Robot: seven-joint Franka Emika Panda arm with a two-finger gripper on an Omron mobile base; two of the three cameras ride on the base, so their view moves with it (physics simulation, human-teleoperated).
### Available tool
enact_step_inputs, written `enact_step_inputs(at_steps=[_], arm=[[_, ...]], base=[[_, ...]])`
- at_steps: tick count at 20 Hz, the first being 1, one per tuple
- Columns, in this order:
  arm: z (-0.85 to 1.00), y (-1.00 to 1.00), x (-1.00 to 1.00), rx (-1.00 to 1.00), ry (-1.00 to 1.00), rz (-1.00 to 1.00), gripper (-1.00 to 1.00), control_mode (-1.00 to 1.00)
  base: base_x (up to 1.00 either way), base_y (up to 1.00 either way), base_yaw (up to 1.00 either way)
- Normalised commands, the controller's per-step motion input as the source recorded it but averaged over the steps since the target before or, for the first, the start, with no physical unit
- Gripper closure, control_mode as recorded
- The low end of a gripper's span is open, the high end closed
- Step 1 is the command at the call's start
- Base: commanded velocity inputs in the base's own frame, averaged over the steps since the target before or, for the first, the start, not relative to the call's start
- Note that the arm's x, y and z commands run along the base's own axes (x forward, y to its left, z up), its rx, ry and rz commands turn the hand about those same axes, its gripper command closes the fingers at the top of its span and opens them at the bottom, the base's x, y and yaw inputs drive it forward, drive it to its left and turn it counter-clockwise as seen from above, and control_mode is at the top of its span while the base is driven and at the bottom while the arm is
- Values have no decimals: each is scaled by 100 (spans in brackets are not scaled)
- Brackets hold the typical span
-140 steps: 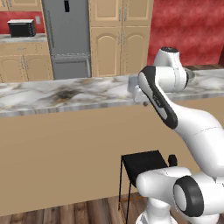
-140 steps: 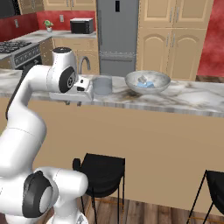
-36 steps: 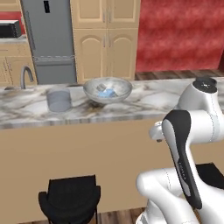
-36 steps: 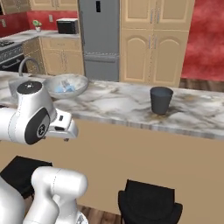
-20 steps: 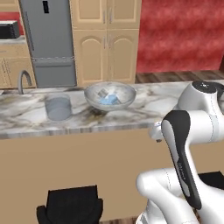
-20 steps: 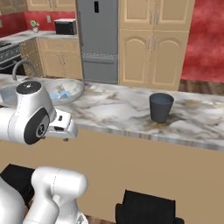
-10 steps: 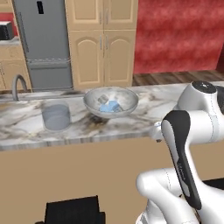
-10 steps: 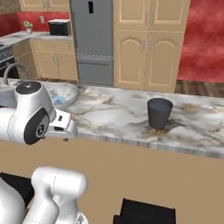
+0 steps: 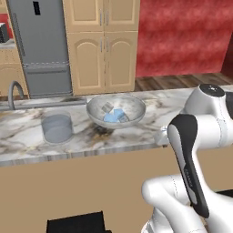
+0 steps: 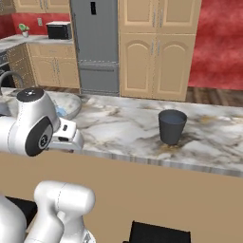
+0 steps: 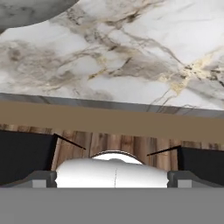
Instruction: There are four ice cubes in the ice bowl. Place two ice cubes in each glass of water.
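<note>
The ice bowl [image 9: 98,110], wide and grey, stands on the marble counter and holds pale blue ice cubes [image 9: 113,117]. Left of it is a translucent grey-blue glass of water [image 9: 57,129]. A dark charcoal glass of water [image 10: 172,126] stands apart, further right along the counter. In the right base view the ice bowl [image 10: 71,105] is partly hidden behind my arm. My gripper [image 11: 112,178] is open with nothing between its fingertips [image 11: 43,177]. It sits at the counter's front edge, looking down on the marble, with the ice bowl's rim [image 11: 26,9] at the top left.
A curved sink faucet [image 9: 16,91] rises at the counter's left end. Behind the counter are a steel fridge [image 9: 38,45] and wooden cabinets [image 9: 102,50]. Black stools [image 9: 75,223] stand on the floor below the counter's front panel.
The whole picture has shifted, so the base has driven: the counter, bowl and glasses look nearer and sit lower. The arm holds the same pose and the gripper stays open.
</note>
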Motion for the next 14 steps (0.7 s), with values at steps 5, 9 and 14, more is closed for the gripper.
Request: enact_step_inputs(at_steps=[5,9,14], arm=[[14,16,16,0,-22,0,-100,-100],[19,7,37,5,-27,0,-100,-100],[25,0,30,7,-23,1,-100,-100]], base=[[0,0,0],[0,0,0],[0,0,0]])
